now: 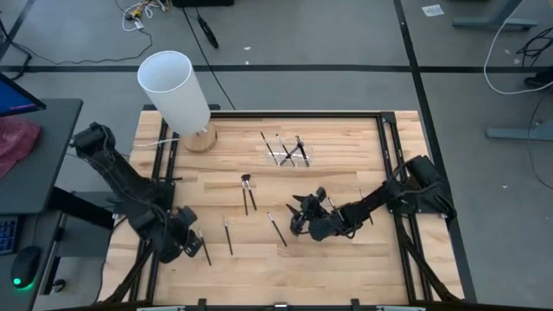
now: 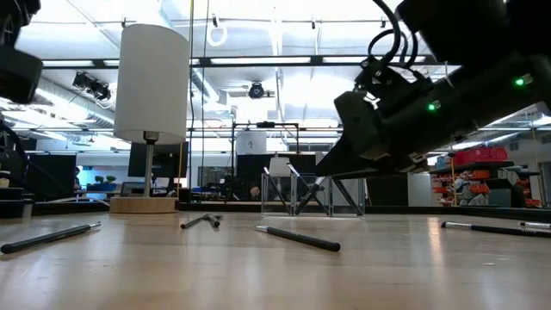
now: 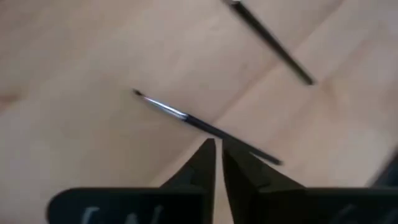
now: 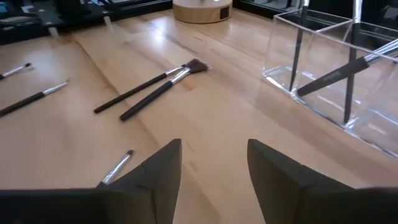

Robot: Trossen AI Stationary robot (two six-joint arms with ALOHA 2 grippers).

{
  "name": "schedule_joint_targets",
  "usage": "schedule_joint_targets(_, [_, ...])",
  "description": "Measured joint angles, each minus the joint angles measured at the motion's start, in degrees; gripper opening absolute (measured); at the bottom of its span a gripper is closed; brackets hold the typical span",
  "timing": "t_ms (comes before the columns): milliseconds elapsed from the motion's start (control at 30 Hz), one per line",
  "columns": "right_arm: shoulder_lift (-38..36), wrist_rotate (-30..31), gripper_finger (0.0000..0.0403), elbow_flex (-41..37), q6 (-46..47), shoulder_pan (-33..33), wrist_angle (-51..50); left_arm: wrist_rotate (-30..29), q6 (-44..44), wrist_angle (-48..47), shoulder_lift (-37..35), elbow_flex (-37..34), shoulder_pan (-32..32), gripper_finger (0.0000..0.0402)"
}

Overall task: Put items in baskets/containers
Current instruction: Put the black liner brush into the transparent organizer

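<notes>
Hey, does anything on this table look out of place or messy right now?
Nothing is damaged or spilled. Several thin dark-handled brushes lie scattered loose on the wooden table, while others stand crisscrossed in the clear plastic holder. The tall white cylinder stands upright.

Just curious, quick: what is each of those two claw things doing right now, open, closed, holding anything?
Left tool: nearly closed, holding nothing, above a thin brush lying on the table.
Right tool: open, holding nothing.

Thin dark-handled brushes lie scattered flat across the wooden table. A clear plastic holder, set toward the table's far side, holds several more brushes leaning inside it.
</notes>
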Motion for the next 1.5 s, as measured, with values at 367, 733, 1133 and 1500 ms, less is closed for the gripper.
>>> schedule_joint_targets(367, [0.0,0.0,0.0184,0.0,-1.6,-1.8,-0.6,3.1,-9.1,2.2,3.6,0.2,-0.4,0.0098])
schedule_joint_targets(733, [0.0,0.1,0.0184,0.0,-5.5,-2.8,-0.6,1.4,-18.4,-0.7,16.9,4.1,-0.4,0.0225])
schedule_joint_targets(1133, [0.0,0.1,0.0184,0.0,-5.4,-2.8,-0.5,-6.6,-20.0,-13.6,33.6,14.9,0.4,0.0185])
schedule_joint_targets(1500, [0.0,0.0,0.0184,0.0,-5.4,-2.8,-0.6,-18.7,-21.3,-24.6,33.8,19.4,0.6,0.0215])
